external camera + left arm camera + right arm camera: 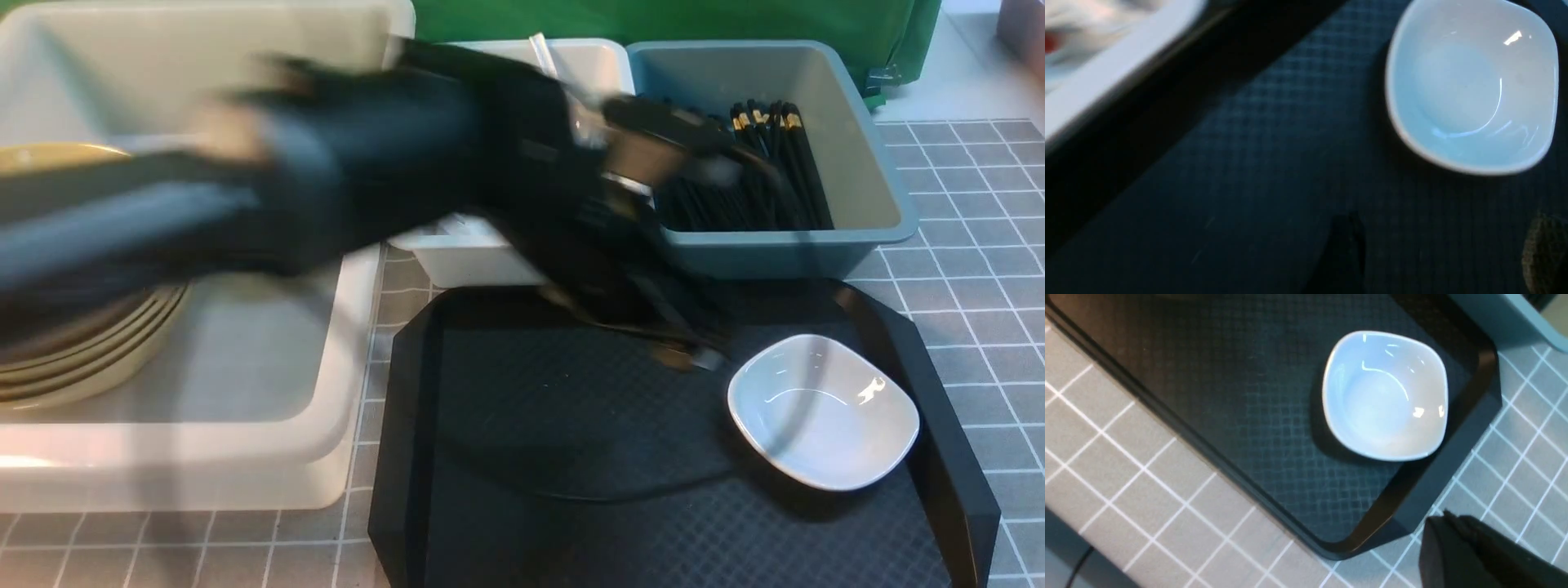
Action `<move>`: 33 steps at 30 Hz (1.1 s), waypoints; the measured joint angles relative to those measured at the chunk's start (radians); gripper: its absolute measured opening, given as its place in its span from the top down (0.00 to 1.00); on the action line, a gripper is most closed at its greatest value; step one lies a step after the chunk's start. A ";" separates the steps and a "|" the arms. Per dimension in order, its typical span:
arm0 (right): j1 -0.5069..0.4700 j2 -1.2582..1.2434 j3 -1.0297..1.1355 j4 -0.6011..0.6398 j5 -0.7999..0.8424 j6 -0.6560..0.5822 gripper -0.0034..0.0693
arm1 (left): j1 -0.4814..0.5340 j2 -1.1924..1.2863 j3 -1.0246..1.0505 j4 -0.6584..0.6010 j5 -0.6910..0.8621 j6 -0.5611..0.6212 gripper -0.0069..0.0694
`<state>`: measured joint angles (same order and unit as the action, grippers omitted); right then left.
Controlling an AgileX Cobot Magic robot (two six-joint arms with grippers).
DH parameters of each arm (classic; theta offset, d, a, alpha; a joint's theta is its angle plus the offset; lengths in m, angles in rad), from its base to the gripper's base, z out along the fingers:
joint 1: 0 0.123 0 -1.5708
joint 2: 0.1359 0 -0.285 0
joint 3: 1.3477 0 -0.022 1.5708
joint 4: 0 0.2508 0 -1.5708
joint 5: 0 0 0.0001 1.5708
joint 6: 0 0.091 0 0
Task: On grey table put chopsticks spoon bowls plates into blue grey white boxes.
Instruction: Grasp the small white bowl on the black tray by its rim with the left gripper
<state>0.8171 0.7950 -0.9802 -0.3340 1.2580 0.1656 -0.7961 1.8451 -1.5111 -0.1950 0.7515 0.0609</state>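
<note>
the left end effector [1447, 257], fingers spread and empty, hangs over the black tray [531, 425] near the white plate [823, 411] sitting on the tray, the right end effector [1447, 535] is pressed together above the grey surface [1147, 477], and the chopsticks [775, 171] lie in the blue-grey box [857, 147].

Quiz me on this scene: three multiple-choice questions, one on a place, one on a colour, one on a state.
1. Where is the white dish? A on the black tray; B in a sink; C on a shelf.
2. The box holding the chopsticks is: A red; B blue-grey; C yellow.
3. The white dish is: A upside down; B full; C upright and empty.
Answers: 1 A, the tray's textured floor surrounds it; 2 B, its walls are blue-grey; 3 C, its bare hollow faces up.
</note>
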 joint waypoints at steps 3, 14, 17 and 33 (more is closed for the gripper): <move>0.000 -0.058 0.016 0.001 0.002 0.019 0.90 | -0.044 0.167 -0.151 0.006 -0.007 0.000 0.26; 0.000 -0.088 0.020 0.001 0.004 0.021 0.90 | -0.084 0.472 -0.435 0.081 0.071 -0.061 0.27; 0.000 -0.088 0.020 0.001 0.004 0.007 0.90 | -0.084 0.483 -0.440 0.106 0.083 -0.085 0.30; 0.000 -0.088 0.020 0.001 0.004 -0.025 0.90 | -0.081 0.481 -0.458 0.080 0.115 -0.109 0.76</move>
<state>0.8171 0.7065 -0.9601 -0.3331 1.2620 0.1403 -0.8768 2.3258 -1.9687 -0.1151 0.8665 -0.0483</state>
